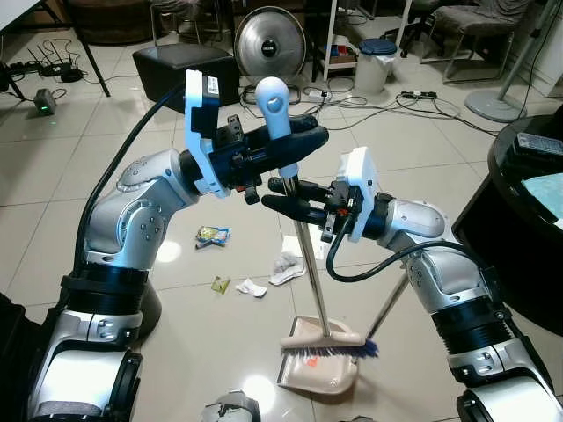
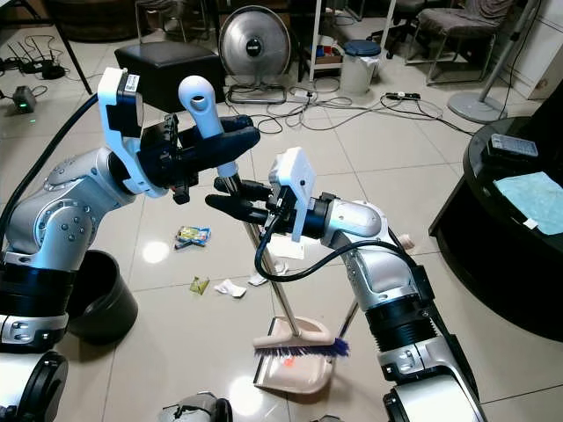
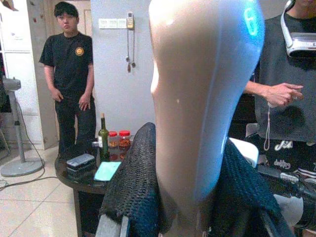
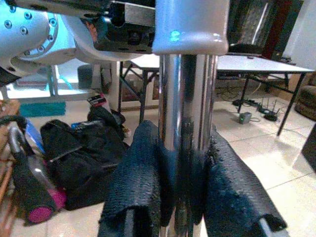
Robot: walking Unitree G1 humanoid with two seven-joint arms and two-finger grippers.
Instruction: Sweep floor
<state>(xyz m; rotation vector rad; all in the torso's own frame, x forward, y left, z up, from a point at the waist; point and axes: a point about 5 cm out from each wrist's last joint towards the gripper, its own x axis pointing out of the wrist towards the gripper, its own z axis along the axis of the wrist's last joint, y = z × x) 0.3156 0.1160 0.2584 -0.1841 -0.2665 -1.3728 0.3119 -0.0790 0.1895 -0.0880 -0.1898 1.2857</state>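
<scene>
Glossy cream tiles are spreading across a cluttered room, with a standing fan and a black ottoman sitting toward twelve o'clock. At the centre, the broom is standing nearly upright, its bristles resting at the mouth of the dustpan near six o'clock. The left gripper is clamping its fingers around the pale blue handle top, while the right gripper is squeezing the chrome shaft just below it. Litter is lying toward eleven o'clock of the dustpan: a crumpled tissue, a white scrap, a small wrapper and a yellow packet. A black bin is sitting beside the robot's left leg. Judging by this, the sweeping stroke is being set up; next, the bristles probably need carrying out past the tissue and drawing back toward the pan.
</scene>
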